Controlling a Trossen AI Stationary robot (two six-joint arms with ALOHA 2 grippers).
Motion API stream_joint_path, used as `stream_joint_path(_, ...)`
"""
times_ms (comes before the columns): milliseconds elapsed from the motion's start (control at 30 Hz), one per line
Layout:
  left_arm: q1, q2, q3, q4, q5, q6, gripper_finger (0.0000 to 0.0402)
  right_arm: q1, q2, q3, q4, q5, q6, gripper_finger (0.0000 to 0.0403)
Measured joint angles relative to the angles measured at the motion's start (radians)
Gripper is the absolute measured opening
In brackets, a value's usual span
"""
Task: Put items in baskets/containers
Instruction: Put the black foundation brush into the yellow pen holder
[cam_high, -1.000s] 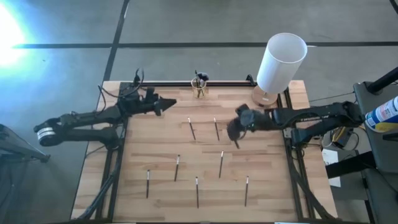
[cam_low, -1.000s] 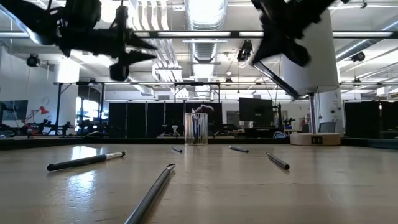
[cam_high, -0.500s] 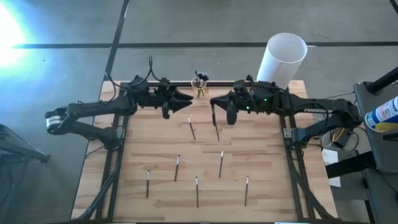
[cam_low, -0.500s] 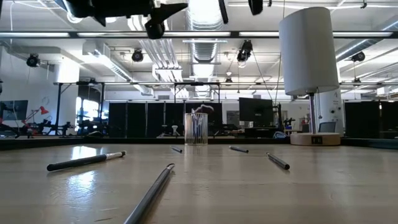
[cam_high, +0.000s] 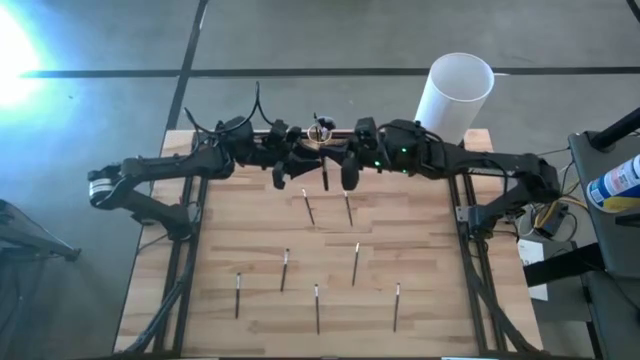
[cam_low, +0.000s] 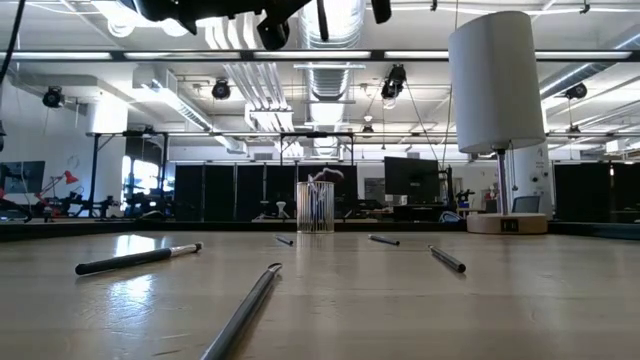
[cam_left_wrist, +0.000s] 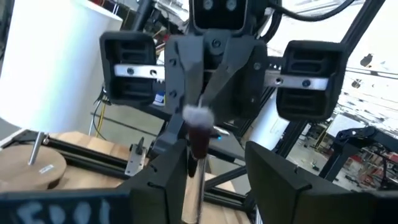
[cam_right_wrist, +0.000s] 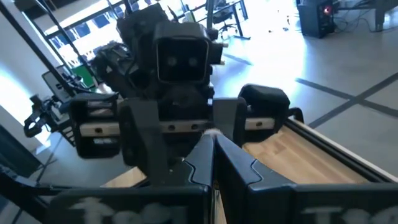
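Note:
A thin dark makeup brush (cam_high: 323, 178) hangs in the air in front of the glass cup (cam_high: 320, 136), which stands at the table's far edge with brushes in it (cam_low: 315, 207). My right gripper (cam_high: 329, 160) is shut on this brush. My left gripper (cam_high: 304, 158) faces it, open, and its fingers (cam_left_wrist: 163, 180) stand on either side of the brush's handle (cam_left_wrist: 195, 180). I cannot tell whether they touch it. Several more brushes (cam_high: 308, 207) lie flat on the wooden table. My right gripper pinches the brush between its two fingers just under the small whitish head (cam_left_wrist: 198, 118), which sticks up above the fingertips (cam_right_wrist: 211, 132). The fingers (cam_right_wrist: 236, 168) reach in level from the table's right. The brush stands upright, lifted clear, and its handle hangs below them.
A tall white cylinder (cam_high: 455, 92) on a wooden base stands at the far right corner. Loose brushes lie across the table's middle (cam_high: 348, 208) and near part (cam_high: 317, 307). A black rail (cam_high: 370, 133) runs along the far edge behind the cup.
My right gripper has carried the hanging brush up from the table's right middle toward the far edge and left, to in front of the cup. My left gripper has swung right along the far edge, meeting it with its fingers around the brush.

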Motion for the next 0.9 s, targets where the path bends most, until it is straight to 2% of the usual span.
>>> stream_joint_path(133,0.0,0.003,0.002,-0.01,-0.003,-0.001,0.0151,-0.002,0.024,0.03,0.0,-0.001,-0.008,0.0008)
stream_joint_path(233,0.001,0.003,0.002,-0.012,-0.011,-0.003,0.0131,-0.004,0.026,0.037,-0.002,-0.006,-0.023,0.0008)
stream_joint_path(433,0.017,0.002,0.004,-0.016,-0.029,-0.016,0.0028,-0.006,0.024,0.043,-0.001,0.011,-0.035,0.0008)
stream_joint_path(633,0.086,-0.006,0.005,-0.036,-0.03,-0.036,0.0025,-0.006,0.004,0.044,-0.016,0.038,-0.051,0.0008)
stream_joint_path(900,0.21,0.033,0.006,-0.121,-0.117,0.039,0.0025,-0.006,-0.089,0.044,-0.129,0.163,-0.11,0.0008)
